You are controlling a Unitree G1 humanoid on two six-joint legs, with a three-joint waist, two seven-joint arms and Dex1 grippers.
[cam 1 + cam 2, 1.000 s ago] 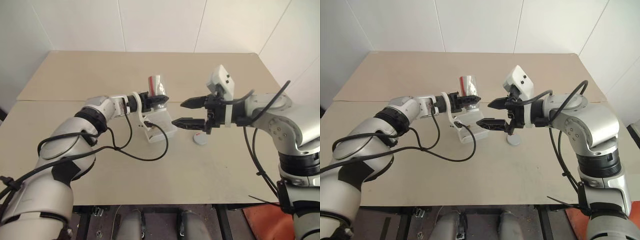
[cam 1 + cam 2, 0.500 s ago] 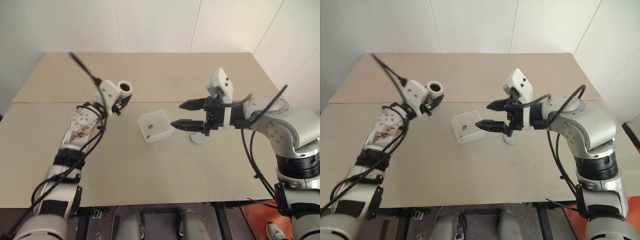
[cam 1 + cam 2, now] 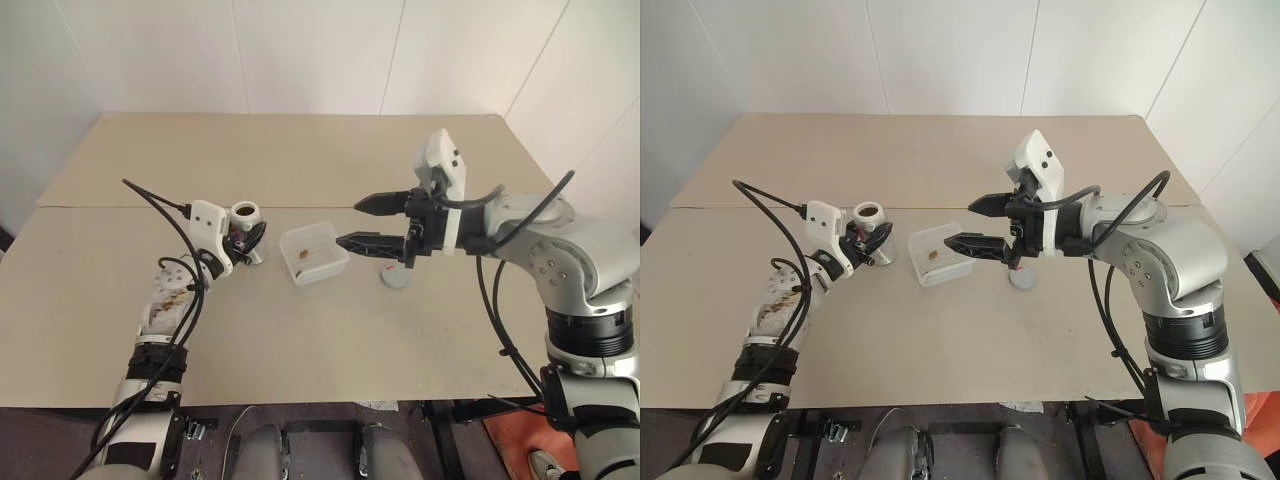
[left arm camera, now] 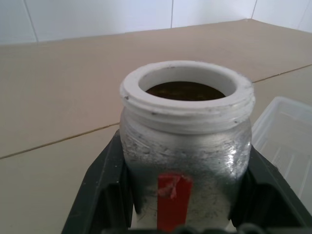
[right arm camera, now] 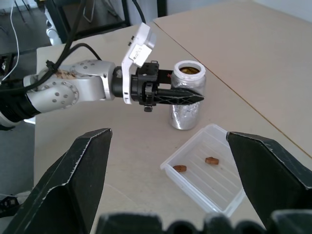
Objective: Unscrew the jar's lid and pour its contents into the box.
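The jar (image 3: 246,228) stands upright on the table, left of the box, with its white threaded neck open. My left gripper (image 5: 181,96) is shut on the jar, one black finger on each side of its silvery body (image 4: 187,146). The box (image 3: 314,252) lies at mid table with two small brown bits (image 5: 180,168) of the contents in it. The grey lid (image 3: 396,277) rests flat on the table right of the box. My right gripper (image 3: 350,222) hovers open above the box's right side, pointing left, with nothing in it.
The beige table (image 3: 330,340) has a seam running across it behind the jar. A black cable (image 3: 160,205) loops off my left wrist. White walls stand behind the table's far edge.
My left arm has swung away from above the box, leftward and down, and the jar has gone from tipped to upright on the table. The right gripper has held its place.
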